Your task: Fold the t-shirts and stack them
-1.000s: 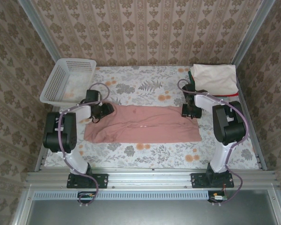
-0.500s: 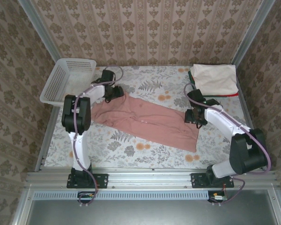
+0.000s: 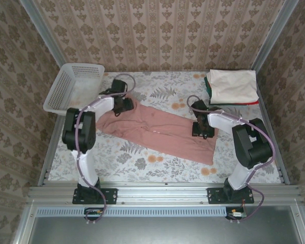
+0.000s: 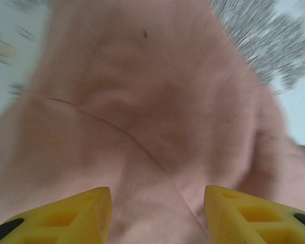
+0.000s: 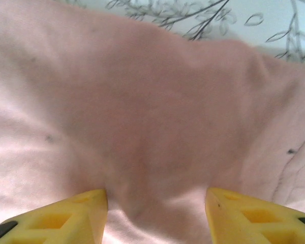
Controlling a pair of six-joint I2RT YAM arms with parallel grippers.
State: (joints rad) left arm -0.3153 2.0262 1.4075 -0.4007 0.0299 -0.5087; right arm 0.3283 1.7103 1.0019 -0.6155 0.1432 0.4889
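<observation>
A dusty-pink t-shirt (image 3: 160, 129) lies flat and slanted on the floral table, its left end toward the back and its right end toward the front. My left gripper (image 3: 124, 105) rests on its far left end. In the left wrist view the yellow fingers (image 4: 71, 216) stand apart on flat pink cloth (image 4: 157, 112) crossed by a seam. My right gripper (image 3: 202, 129) sits on the shirt's right end. Its fingers (image 5: 244, 216) are apart too, with a low wrinkle of cloth (image 5: 152, 127) between them. Folded cream, green and red t-shirts (image 3: 233, 86) are stacked at the back right.
A white lattice basket (image 3: 66, 94) stands at the back left corner. The stack fills the back right corner. Patterned walls close in the table on three sides. Bare floral tablecloth (image 3: 157, 168) shows along the front.
The pink shirt has swung from lying straight across to slanted, its left end carried toward the back with my left gripper. My right gripper shifted a little left along the shirt's right end.
</observation>
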